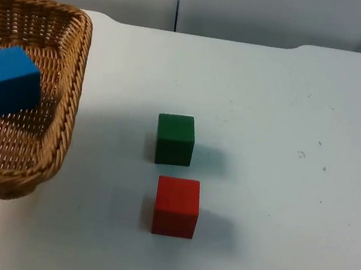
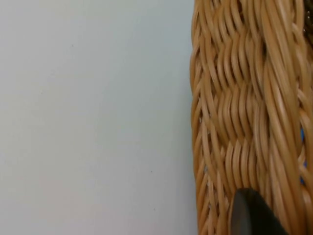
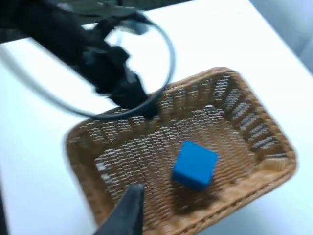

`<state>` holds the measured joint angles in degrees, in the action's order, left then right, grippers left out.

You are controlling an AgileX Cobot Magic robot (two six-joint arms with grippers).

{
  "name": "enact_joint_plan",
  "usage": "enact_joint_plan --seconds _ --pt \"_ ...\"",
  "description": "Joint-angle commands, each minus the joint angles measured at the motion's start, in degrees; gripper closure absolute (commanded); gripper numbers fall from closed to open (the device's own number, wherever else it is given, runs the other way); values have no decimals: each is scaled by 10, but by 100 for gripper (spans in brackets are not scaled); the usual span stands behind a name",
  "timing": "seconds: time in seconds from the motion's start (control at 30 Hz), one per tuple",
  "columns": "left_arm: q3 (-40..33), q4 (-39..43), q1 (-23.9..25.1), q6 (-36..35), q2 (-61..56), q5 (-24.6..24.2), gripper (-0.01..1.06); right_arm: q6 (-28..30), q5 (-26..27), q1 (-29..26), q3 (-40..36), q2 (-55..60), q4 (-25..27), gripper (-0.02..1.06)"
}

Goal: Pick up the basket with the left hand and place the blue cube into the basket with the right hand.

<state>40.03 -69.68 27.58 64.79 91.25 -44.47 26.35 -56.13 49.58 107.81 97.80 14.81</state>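
Observation:
The wicker basket (image 1: 72, 94) hangs at the table's left edge and casts a shadow on the table below it. Inside it the blue cube (image 1: 9, 79) rests on the woven floor, tilted, with nothing touching it. In the right wrist view my left gripper (image 3: 140, 101) is shut on the far rim of the basket (image 3: 264, 132), and the blue cube (image 3: 194, 165) lies near the basket's middle. The basket's wall (image 2: 234, 98) stands right against my left fingertip (image 2: 249, 215). My right gripper (image 3: 129, 215) hovers above the basket's near side, apart from the cube.
A green cube (image 1: 174, 139) sits near the middle of the white table (image 1: 280, 188), and a red cube (image 1: 176, 206) stands just in front of it. The grey partition wall (image 1: 250, 11) closes the far edge.

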Motion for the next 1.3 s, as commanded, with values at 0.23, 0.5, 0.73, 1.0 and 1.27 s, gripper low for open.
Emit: enact_joint_plan --seconds 0.23,0.5,0.73,1.0,1.27 --pt "6 -86 -26 94 92 24 105 71 181 3 -265 -195 66 1" --pt "6 -138 -26 178 153 32 105 67 271 3 -437 -368 62 1" --pt "6 -142 -26 237 174 39 105 67 266 3 -502 -461 62 1" --pt "6 -131 -26 238 174 56 85 56 260 3 -540 -526 62 1" --pt "6 -127 -26 252 174 57 43 52 232 3 -552 -547 66 1"
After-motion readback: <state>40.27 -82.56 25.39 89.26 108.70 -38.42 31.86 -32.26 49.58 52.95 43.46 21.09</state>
